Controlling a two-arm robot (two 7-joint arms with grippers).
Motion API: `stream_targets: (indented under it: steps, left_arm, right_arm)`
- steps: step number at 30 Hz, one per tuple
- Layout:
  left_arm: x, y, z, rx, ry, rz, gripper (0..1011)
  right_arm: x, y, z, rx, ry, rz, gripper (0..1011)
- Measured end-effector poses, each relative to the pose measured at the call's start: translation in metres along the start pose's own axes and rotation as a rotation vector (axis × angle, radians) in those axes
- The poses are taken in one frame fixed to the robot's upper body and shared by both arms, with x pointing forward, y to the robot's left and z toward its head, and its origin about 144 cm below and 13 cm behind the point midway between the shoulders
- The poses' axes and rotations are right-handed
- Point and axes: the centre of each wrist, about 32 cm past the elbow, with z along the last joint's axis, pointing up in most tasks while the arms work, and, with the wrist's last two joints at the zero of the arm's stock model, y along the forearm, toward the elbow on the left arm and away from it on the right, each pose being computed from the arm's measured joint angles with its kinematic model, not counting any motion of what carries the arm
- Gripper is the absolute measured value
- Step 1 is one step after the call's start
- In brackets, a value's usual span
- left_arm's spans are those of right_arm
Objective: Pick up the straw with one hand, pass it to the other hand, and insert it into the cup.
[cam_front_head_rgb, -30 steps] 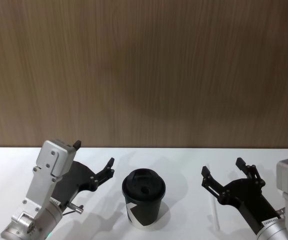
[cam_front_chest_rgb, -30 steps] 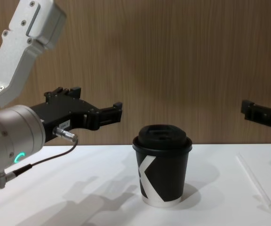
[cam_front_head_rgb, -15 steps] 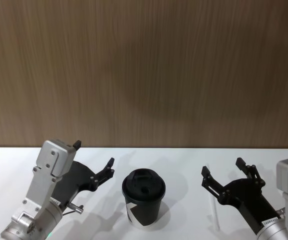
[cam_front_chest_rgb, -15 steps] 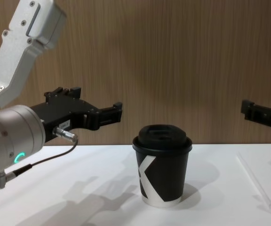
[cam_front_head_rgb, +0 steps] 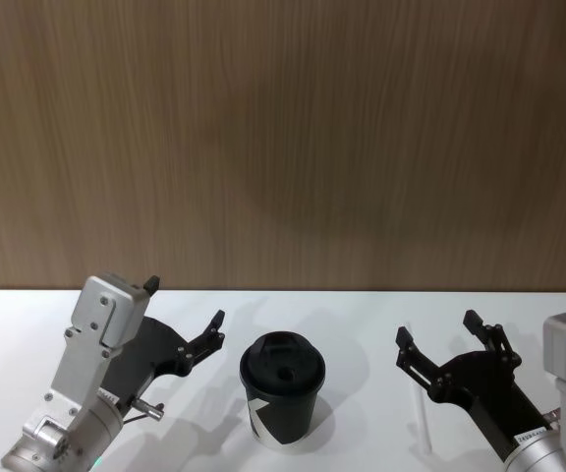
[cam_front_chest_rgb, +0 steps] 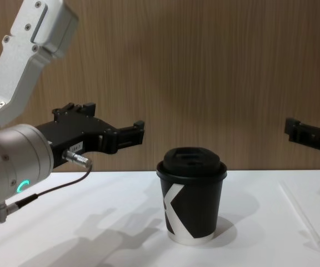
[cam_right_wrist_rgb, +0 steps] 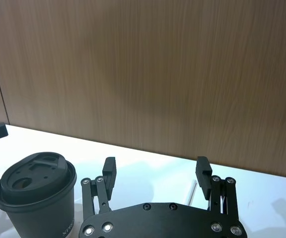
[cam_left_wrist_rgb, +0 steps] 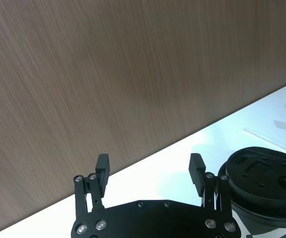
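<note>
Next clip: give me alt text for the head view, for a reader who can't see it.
A black lidded cup stands on a white table between the open left gripper and the open right gripper, both empty. A white straw lies flat on the table beneath the right gripper, untouched.

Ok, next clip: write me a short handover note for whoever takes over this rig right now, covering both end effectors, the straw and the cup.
The left end effector is open and empty, held above the table to the left of the cup.
The right end effector is open and empty, hovering over the straw.
The straw lies flat on the table to the right of the cup.
The cup stands upright with its lid on.
Done: nothing yet.
Left: grasp the straw, pass it across, insert it into the cup.
</note>
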Motion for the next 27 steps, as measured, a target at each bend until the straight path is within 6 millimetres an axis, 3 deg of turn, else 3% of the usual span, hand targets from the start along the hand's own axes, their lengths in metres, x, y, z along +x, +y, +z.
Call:
stream_targets:
  steps: [27]
  left_arm:
    - [0.0000,0.0000,0.0000,0.000,0.000,0.000,1003]
  right_arm:
    - [0.0023,0.0085,0.0024,-0.027,-0.008,-0.001,1001]
